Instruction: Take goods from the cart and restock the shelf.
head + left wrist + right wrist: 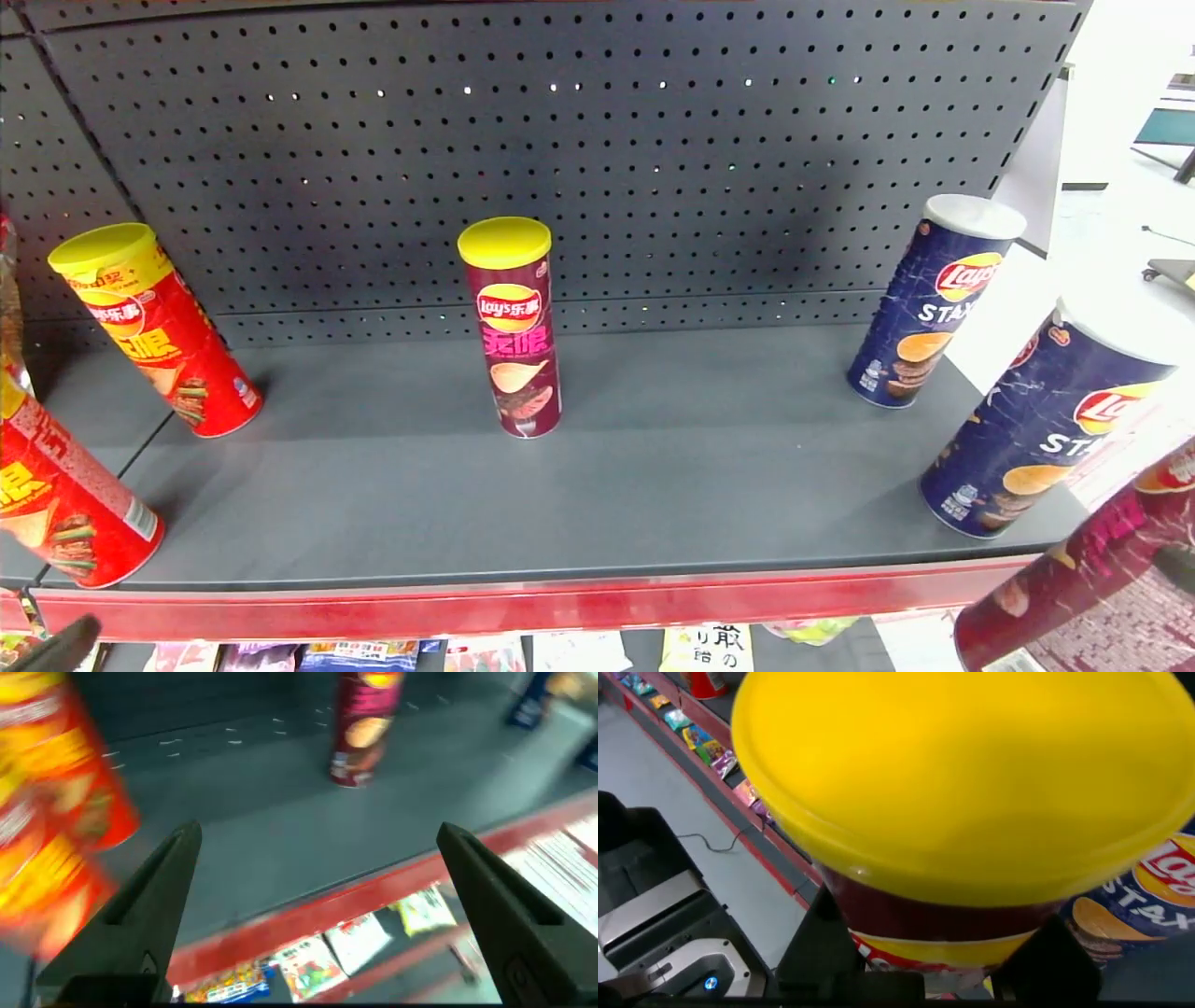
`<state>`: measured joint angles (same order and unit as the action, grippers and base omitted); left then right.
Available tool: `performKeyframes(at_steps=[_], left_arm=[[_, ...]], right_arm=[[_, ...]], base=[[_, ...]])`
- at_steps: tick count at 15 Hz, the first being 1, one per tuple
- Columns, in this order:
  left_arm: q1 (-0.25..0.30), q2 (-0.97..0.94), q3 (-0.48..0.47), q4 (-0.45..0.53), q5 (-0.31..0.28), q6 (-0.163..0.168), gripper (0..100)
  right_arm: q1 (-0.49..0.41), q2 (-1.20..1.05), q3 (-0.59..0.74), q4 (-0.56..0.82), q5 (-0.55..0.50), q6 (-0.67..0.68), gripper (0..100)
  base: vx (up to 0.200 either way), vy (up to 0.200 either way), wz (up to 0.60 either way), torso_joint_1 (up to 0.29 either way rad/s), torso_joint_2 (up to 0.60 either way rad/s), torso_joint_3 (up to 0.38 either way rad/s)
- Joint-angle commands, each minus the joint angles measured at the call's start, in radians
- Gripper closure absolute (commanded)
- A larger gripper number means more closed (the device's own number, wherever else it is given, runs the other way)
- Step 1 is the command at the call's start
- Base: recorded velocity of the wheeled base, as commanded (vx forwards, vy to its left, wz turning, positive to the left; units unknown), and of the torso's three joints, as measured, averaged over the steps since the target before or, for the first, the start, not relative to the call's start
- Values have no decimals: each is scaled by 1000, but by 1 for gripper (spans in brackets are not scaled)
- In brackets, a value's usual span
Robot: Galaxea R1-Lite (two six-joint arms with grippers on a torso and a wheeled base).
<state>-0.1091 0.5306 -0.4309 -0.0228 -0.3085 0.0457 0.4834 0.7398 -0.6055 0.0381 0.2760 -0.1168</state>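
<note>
Maroon chip can (1074, 579), lower right, off the shelf (653, 485) edge: your right hand (938, 961) clasped its body; likely light, stiff, slick, so mid-body suited best; left hand (327, 896) stood splayed, empty.

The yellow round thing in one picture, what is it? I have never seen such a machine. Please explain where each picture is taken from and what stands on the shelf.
This is a robot with two arms, each ending in jaws. The wide picture comes from a camera on its head, looking at a grey shelf. On it stand two red cans at the left, a dark red can in the middle and two blue cans at the right. The other pictures come from cameras on the wrists. The left jaws are open and empty, before the shelf edge. The right jaws grip another chip can by its sides; the yellow lid is its top, seen from very near.
</note>
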Motion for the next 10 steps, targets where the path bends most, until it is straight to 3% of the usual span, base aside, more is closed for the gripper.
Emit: performKeyframes(at_steps=[1, 4, 6, 9, 10], left_arm=[[-32, 289, -88, -48, -73, 60, 0], [-44, 483, -141, -112, -115, 151, 0], [-44, 594, -172, -177, -153, 160, 0], [-44, 743, -200, -282, -334, 164, 0], [-44, 787, -220, -310, -334, 174, 0]], right_arm=[[26, 75, -30, 0, 2, 0, 100], [24, 82, -33, 0, 2, 2, 100], [24, 78, -25, 0, 2, 3, 100], [23, 75, -22, 0, 2, 12, 100], [23, 75, -22, 0, 2, 17, 100]], base=[[0, 0, 0, 0, 0, 0], [0, 0, 0, 0, 0, 0], [0, 0, 0, 0, 0, 0], [0, 0, 0, 0, 0, 0], [0, 0, 0, 0, 0, 0]])
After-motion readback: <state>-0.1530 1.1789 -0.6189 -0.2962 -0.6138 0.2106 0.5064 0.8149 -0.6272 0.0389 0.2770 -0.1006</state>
